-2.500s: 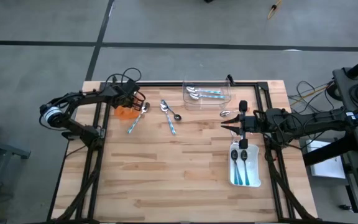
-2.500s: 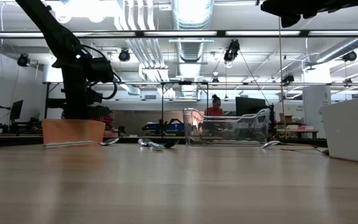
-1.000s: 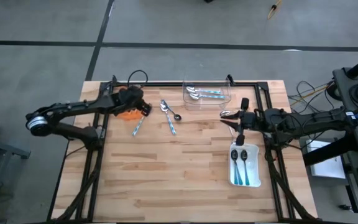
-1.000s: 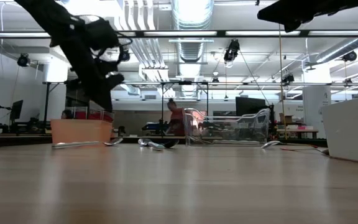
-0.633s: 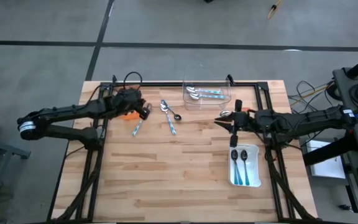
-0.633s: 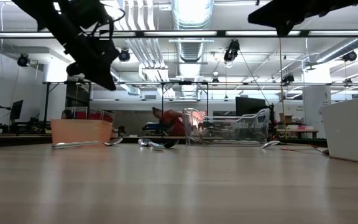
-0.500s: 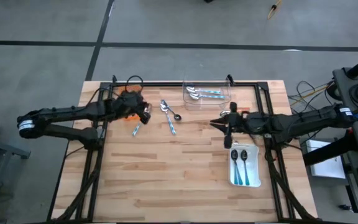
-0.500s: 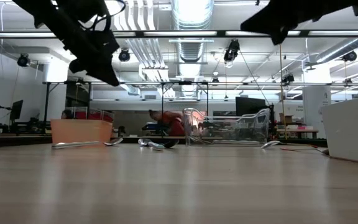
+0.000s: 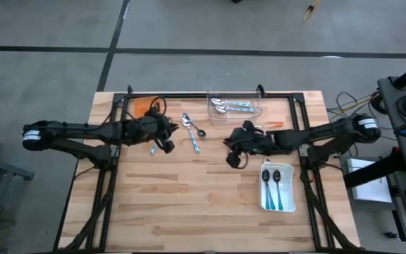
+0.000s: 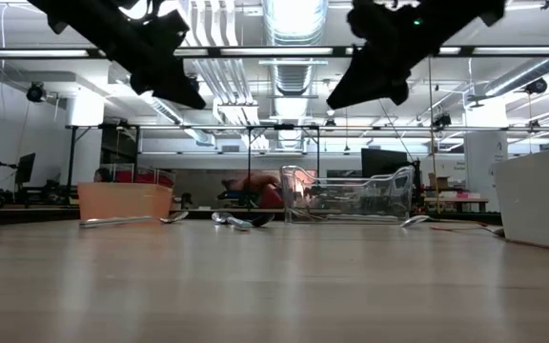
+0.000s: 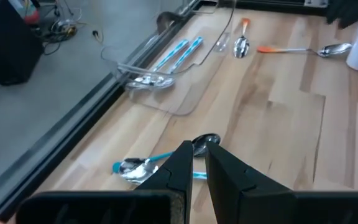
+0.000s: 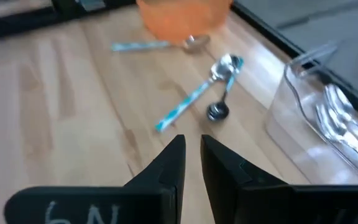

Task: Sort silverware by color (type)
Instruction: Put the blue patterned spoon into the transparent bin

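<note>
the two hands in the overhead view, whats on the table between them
In the high view, two crossed spoons lie between the left hand and the right hand: a blue-handled spoon and a short teal-handled spoon with a dark bowl. The rest is bare wood.

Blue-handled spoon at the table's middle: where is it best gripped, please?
Grip the blue-handled spoon at its handle's free end, from straight above. It lies flat, and another spoon crowds its bowl end; the handle end lies clear.

Two nearly closed fingers (image 12: pixel 166 163) at bottom; beyond, teal spoons (image 12: pixel 197 93) on the table (image 12: pixel 55 112), orange tray (image 12: pixel 184 12) at top, clear tray (image 12: pixel 328 118) right.
</note>
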{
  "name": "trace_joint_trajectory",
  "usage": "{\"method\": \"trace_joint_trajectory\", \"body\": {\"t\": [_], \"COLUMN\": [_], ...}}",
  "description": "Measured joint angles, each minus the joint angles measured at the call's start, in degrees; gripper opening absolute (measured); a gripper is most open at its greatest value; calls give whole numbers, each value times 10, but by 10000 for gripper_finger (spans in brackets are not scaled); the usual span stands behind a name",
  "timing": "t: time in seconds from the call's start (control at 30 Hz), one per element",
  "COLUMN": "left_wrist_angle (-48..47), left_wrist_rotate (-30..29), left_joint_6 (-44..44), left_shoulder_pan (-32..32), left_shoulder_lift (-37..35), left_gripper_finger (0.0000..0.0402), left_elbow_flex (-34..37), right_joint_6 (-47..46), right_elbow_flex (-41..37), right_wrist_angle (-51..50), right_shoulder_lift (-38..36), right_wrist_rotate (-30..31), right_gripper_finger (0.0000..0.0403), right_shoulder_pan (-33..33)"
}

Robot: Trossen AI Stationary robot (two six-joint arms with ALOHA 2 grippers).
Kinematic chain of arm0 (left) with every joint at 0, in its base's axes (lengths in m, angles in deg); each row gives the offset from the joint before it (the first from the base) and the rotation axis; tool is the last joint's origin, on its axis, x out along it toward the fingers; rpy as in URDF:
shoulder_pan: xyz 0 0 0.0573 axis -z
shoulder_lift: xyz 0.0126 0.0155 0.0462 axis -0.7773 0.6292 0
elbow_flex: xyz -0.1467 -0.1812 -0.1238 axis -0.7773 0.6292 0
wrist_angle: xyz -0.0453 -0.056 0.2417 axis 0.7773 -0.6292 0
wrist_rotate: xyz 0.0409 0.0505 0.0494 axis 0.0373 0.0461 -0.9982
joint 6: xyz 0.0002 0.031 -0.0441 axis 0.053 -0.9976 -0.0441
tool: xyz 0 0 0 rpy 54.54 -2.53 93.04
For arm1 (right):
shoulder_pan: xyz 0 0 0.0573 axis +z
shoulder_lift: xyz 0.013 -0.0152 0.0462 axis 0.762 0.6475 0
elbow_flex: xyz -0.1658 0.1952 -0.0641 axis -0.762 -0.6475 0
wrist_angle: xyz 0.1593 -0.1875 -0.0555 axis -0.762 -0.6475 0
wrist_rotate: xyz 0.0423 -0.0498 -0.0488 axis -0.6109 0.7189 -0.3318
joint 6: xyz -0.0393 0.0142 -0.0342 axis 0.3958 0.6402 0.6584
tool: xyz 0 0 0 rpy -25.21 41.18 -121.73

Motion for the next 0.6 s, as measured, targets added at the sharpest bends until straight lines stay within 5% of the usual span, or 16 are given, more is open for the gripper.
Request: {"method": "trace_joint_trajectory", "body": {"t": [0.33,0.6], "left_wrist_angle": [-4,-6], "left_wrist_rotate": [-47,-50], "left_joint_6": [-14,-38], "left_shoulder_pan": [0,0], "left_shoulder_lift": [0,-5], "left_gripper_finger": [27,27], "left_elbow_flex": [0,5], "right_joint_6": [-56,-74], "right_elbow_flex": [184,271], "right_wrist_angle": [-258,-297], "right_shoulder_lift": [118,191], "right_wrist_rotate": [0,-1], "right_gripper_finger": [43,43], "right_shoulder_pan": [-22,-32]}}
